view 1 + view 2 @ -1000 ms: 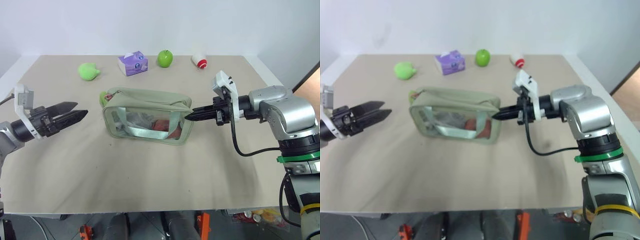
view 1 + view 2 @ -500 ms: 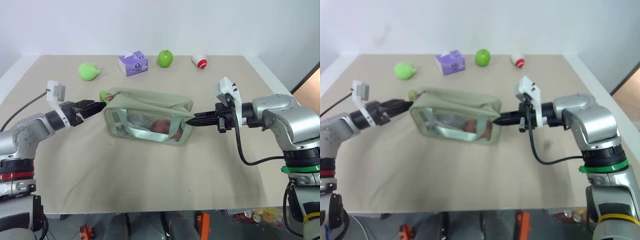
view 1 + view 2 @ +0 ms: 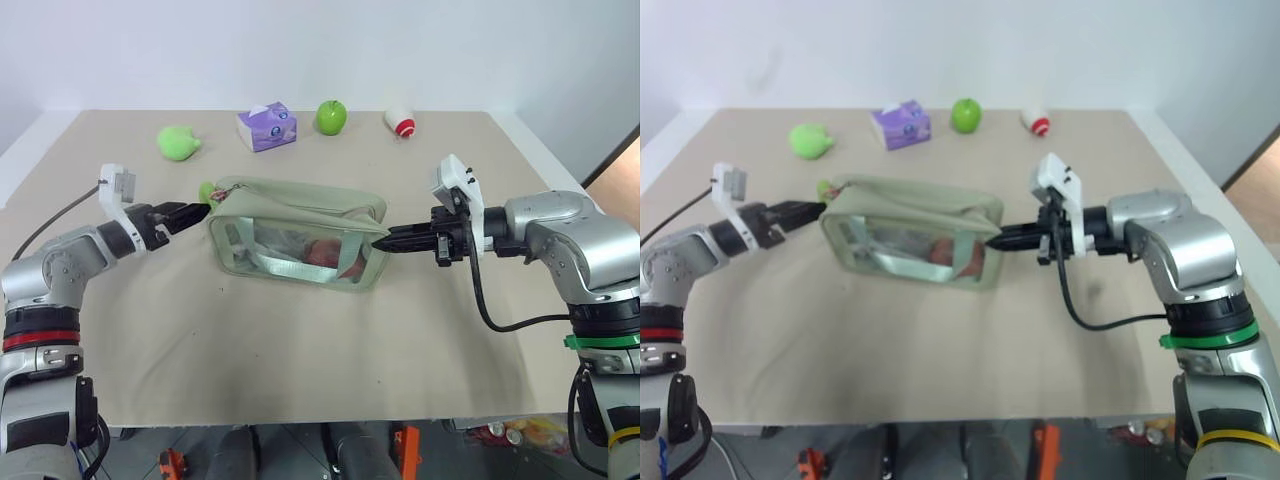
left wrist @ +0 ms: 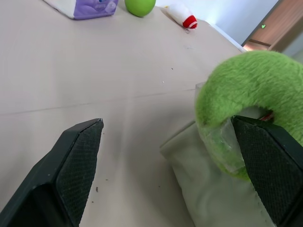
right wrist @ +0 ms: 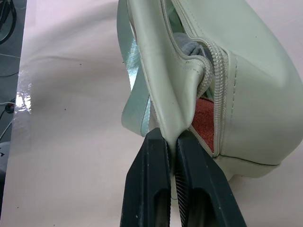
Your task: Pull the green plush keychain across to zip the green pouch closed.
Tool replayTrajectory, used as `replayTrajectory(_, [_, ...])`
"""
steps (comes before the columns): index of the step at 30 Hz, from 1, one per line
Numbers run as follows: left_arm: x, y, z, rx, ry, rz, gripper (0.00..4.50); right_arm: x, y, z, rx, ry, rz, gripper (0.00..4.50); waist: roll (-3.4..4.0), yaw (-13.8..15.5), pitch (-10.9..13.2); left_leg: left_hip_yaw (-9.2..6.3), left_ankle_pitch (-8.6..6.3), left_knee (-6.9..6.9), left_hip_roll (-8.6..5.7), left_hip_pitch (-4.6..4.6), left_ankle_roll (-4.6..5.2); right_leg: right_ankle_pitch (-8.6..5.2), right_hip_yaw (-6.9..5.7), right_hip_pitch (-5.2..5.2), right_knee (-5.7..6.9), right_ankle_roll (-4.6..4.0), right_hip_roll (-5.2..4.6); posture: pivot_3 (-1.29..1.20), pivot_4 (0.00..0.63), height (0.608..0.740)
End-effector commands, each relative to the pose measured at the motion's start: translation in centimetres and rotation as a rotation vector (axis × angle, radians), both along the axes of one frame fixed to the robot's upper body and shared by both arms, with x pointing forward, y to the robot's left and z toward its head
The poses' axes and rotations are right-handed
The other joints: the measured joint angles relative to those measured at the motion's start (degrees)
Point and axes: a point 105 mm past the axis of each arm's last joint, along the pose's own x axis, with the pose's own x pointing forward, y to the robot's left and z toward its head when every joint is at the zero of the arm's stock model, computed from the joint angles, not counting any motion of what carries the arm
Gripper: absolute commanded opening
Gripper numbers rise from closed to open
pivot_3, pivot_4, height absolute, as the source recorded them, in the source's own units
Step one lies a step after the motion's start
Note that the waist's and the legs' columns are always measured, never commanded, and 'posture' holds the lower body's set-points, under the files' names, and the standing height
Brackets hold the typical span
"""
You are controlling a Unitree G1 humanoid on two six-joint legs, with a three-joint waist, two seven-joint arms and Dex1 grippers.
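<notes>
My spread left gripper [image 3: 197,211] sits at center-left, the green plush keychain [image 4: 246,92] just beside it; my right gripper [image 5: 171,156] pinches the green pouch [image 3: 300,215] end.

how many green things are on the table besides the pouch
3: the green plush keychain at the left end of the green pouch; a light green plush toy near the far left edge; a green apple at the far edge, beside the purple tissue pack. Pouch contents may hide more.
</notes>
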Motion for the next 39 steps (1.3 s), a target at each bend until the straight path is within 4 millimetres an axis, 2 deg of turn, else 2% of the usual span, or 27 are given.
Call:
replayTrajectory(1, [0.4, -0.6, 1.8, 0.000, -0.076, -0.008, 4.50, -0.2, -0.1, 1.2, 0.009, -0.044, 0.009, 0.01, 0.00, 0.0, 0.0, 0.00, 0.00, 0.00, 0.00, 0.00, 0.00, 0.00, 0.00, 0.00, 0.00, 0.00, 0.00, 0.00, 0.150, 0.740])
replayTrajectory(6, [0.6, -1.8, 2.4, -0.001, -0.101, -0.047, 4.50, -0.3, 0.0, 1.3, 0.011, -0.046, 0.015, 0.01, 0.00, 0.0, 0.0, 0.00, 0.00, 0.00, -0.01, 0.00, 0.00, 0.00, 0.01, -0.01, 0.00, 0.00, 0.00, 0.00, 0.150, 0.740])
replayTrajectory(9, [0.5, -2.3, 2.6, -0.011, -0.108, -0.071, 3.64, -0.3, 0.0, 1.3, 0.011, -0.048, 0.014, 0.00, 0.00, 0.0, 0.0, -0.02, 0.00, 0.00, -0.01, -0.01, 0.00, 0.00, 0.01, 0.00, 0.00, 0.00, 0.01, 0.00, 0.150, 0.740])
replayTrajectory(13, [0.3, -2.6, 2.8, -0.013, -0.115, -0.093, 2.29, -0.2, 0.0, 1.3, 0.012, -0.051, 0.013, 0.00, 0.00, 0.0, 0.0, -0.01, 0.00, 0.00, -0.02, -0.01, 0.00, 0.02, 0.03, 0.00, 0.00, 0.03, 0.00, 0.00, 0.150, 0.740])
replayTrajectory(19, [0.1, -2.1, 3.0, 0.001, -0.126, -0.075, 0.29, -0.2, 0.1, 1.3, 0.011, -0.055, 0.015, 0.00, 0.00, 0.0, 0.0, -0.02, 0.00, 0.00, -0.02, -0.01, 0.00, 0.01, 0.03, 0.00, 0.00, 0.03, 0.01, 0.00, 0.150, 0.740])
replayTrajectory(22, [0.1, -1.6, 3.6, 0.008, -0.149, -0.053, 0.29, -0.1, 0.2, 1.3, 0.010, -0.056, 0.017, 0.00, 0.00, 0.0, 0.0, -0.02, 0.00, 0.00, -0.02, -0.01, 0.00, 0.01, 0.04, 0.00, 0.00, 0.03, 0.01, 0.00, 0.150, 0.740])
replayTrajectory(26, [0.1, -1.1, 6.1, 0.016, -0.242, -0.030, 0.29, 0.0, 0.3, 1.4, 0.008, -0.059, 0.023, 0.00, 0.00, 0.0, 0.0, -0.01, 0.00, 0.01, -0.02, -0.01, 0.00, 0.02, 0.03, -0.01, 0.00, 0.03, 0.01, 0.00, 0.150, 0.740])
replayTrajectory(29, [0.3, -1.8, 8.4, 0.020, -0.317, -0.025, 0.29, 0.1, 0.4, 1.5, 0.007, -0.063, 0.027, 0.00, -0.01, 0.0, 0.0, -0.03, 0.00, 0.01, -0.02, -0.02, 0.00, 0.02, 0.03, 0.00, 0.00, 0.03, 0.01, 0.00, 0.150, 0.740])
replayTrajectory(31, [0.2, -3.0, 9.9, 0.035, -0.367, -0.047, 0.29, 0.2, 0.5, 1.6, 0.006, -0.065, 0.029, 0.00, -0.01, 0.0, 0.0, -0.04, 0.01, 0.03, -0.03, -0.05, -0.01, 0.04, 0.03, 0.00, -0.01, 0.07, 0.01, 0.00, 0.150, 0.740])
replayTrajectory(34, [-0.4, -6.0, 11.1, 0.093, -0.436, -0.131, 0.29, 0.2, 0.5, 1.6, 0.007, -0.067, 0.031, 0.00, -0.01, 0.0, 0.0, -0.01, 0.01, 0.04, -0.05, -0.05, -0.01, 0.04, 0.08, 0.02, -0.02, 0.09, 0.00, 0.00, 0.150, 0.740])
replayTrajectory(39, [-2.0, -10.7, 11.1, 0.221, -0.528, -0.294, 0.29, 0.2, 0.5, 1.7, 0.010, -0.070, 0.027, 0.00, 0.00, 0.0, 0.0, -0.01, 0.01, 0.04, -0.05, -0.04, -0.01, 0.04, 0.10, 0.01, -0.01, 0.09, 0.01, 0.00, 0.150, 0.740])
